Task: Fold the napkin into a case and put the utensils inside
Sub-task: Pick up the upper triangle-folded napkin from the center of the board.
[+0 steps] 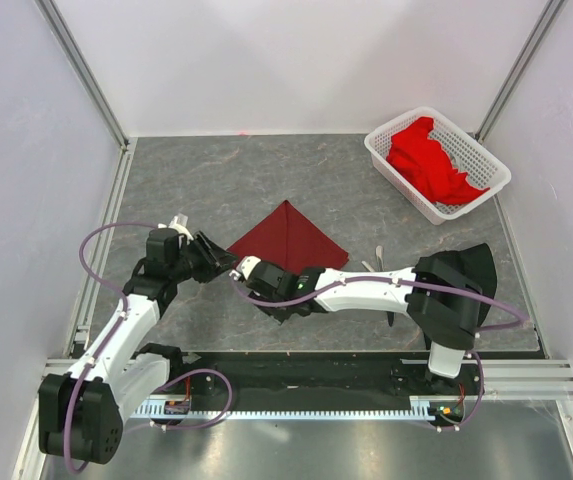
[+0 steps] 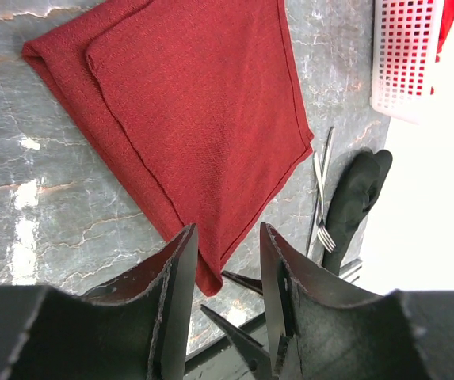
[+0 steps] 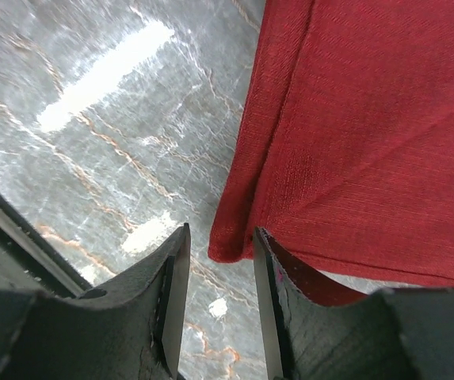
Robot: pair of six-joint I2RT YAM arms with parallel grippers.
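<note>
Right wrist | napkin is laid folded flat on worktop, its near corner framed between right fingers, set apart | left fingers likewise apart nearby | corner should be pinched low, layers kept aligned.

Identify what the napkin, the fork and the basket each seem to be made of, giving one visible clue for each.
Napkin: woven cloth, matte dark red; a fine weave texture and stitched hems show. Fork: probably metal, polished silver; it is thin with a bright sheen. Basket: looks like moulded plastic, white and smooth, with a regular lattice of holes.
</note>
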